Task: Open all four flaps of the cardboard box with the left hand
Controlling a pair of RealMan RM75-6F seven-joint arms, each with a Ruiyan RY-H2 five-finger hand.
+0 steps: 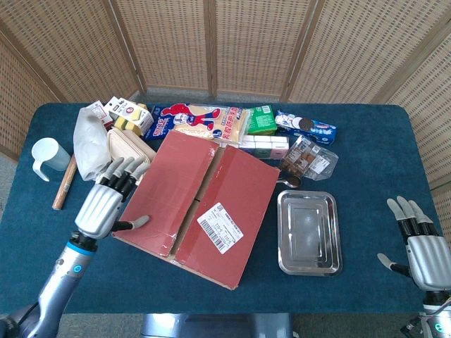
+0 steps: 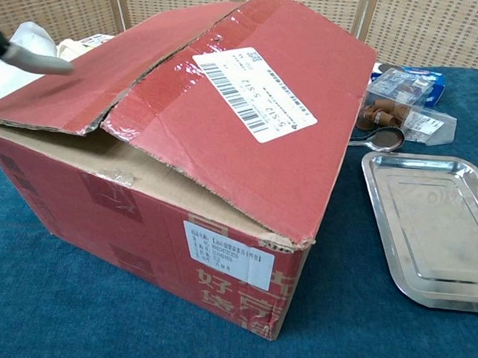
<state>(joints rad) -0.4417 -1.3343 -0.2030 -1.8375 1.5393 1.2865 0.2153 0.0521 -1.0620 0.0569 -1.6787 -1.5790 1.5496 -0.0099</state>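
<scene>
Blue table [image 1: 366, 296] | left hand [image 1: 106, 201] released, fingers spread | cardboard box [image 1: 201, 204] just right of it, flaps closed | I hook fingertips under near flap [image 2: 60, 81] edge, lift outward slowly.

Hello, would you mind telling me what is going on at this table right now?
The robot is about to open a red cardboard box whose top flaps are all down. Its left hand, fingers spread and holding nothing, is at the box's left edge beside the left top flap. The right hand hovers open at the table's far right, away from everything. A steel tray lies beside the box, with snacks behind.
</scene>
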